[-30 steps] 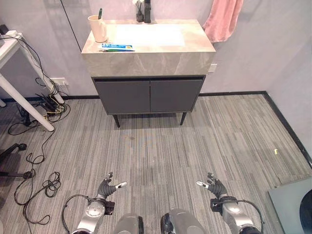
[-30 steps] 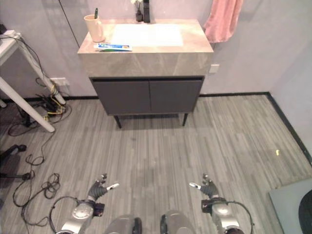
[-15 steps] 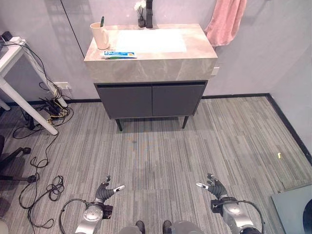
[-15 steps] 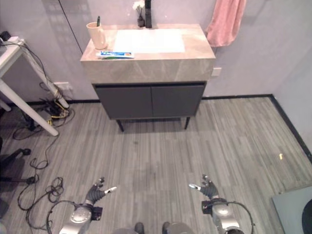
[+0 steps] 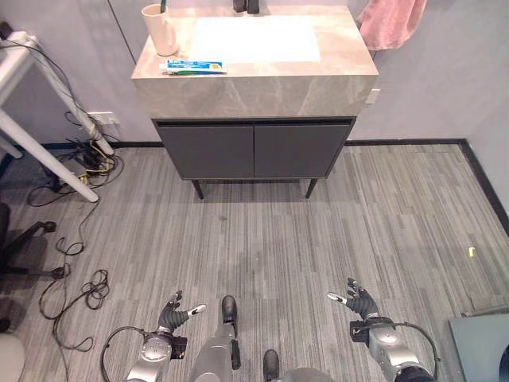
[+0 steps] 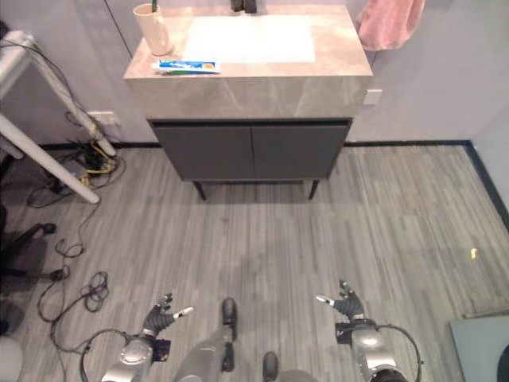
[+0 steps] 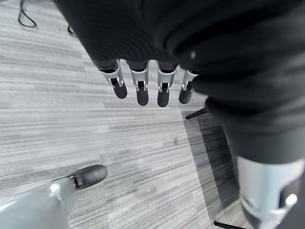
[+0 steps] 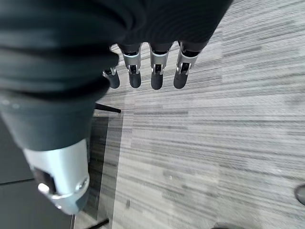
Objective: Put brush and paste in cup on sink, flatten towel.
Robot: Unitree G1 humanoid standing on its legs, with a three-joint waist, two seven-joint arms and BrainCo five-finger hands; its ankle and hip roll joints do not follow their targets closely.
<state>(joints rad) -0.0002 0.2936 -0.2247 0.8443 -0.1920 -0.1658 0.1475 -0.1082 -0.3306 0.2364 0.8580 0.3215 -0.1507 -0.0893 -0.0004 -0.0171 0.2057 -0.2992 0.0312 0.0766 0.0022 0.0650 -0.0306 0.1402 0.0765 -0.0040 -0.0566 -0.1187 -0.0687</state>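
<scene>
In the left eye view, a flat blue-and-white toothpaste tube (image 5: 192, 67) was noted lying on the mottled grey stone sink counter (image 5: 262, 79), just beside a cream cylindrical cup (image 5: 159, 29) already holding a dark brush handle (image 5: 164, 5). A soft pink towel (image 5: 391, 21) was seen hanging bunched by the wall. The left hand (image 5: 176, 313) and right hand (image 5: 358, 301) were held low, well apart from the counter.

In the wrist views, the fingers (image 7: 138, 88) of the left and the fingers (image 8: 155, 76) of the right were straight, holding nothing.

Risk judged: the smooth tube could slip on polished stone, or the light cup be tipped.
</scene>
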